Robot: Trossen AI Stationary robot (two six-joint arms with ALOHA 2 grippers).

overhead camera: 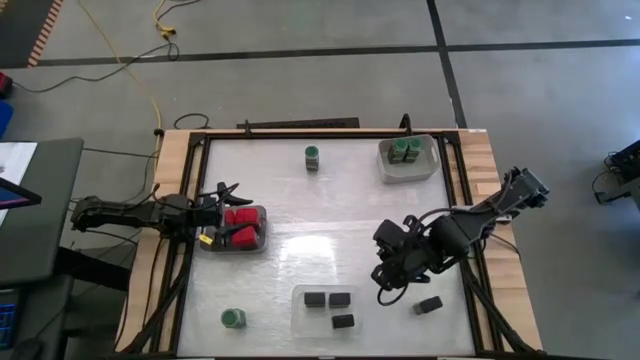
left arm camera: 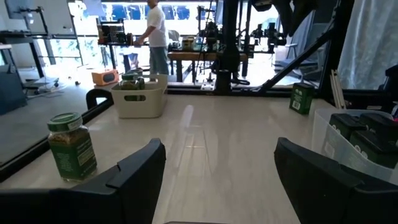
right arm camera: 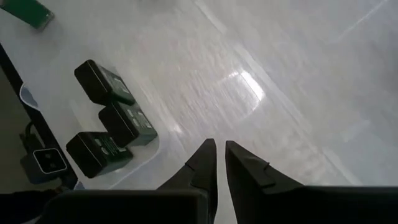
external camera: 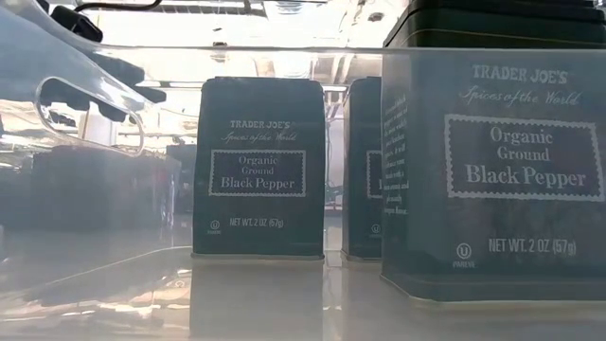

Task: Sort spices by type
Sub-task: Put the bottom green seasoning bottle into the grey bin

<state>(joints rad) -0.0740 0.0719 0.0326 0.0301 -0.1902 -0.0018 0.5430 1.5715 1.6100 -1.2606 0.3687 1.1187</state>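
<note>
Three black boxes [overhead camera: 330, 305] stand in a clear tray [overhead camera: 300, 318] near the front edge; a fourth black box [overhead camera: 429, 305] lies loose to its right. Red blocks [overhead camera: 241, 227] fill a tray at the left. Two green-lidded jars [overhead camera: 405, 150] sit in a grey tray at the far right, and single jars stand at the far middle [overhead camera: 312, 156] and near left [overhead camera: 233, 318]. My right gripper [overhead camera: 384, 290] [right arm camera: 216, 163] hangs shut and empty above the table, just right of the clear tray. My left gripper [overhead camera: 222, 215] [left arm camera: 217, 168] stands open and level by the red tray.
The clear tray's wall [external camera: 284, 57] stands close before the low camera, with the black pepper boxes [external camera: 258, 166] behind it. Bare tabletop [overhead camera: 330, 215] lies in the middle. A dark frame [overhead camera: 300, 125] borders the table. A person stands in the room beyond, in the left wrist view.
</note>
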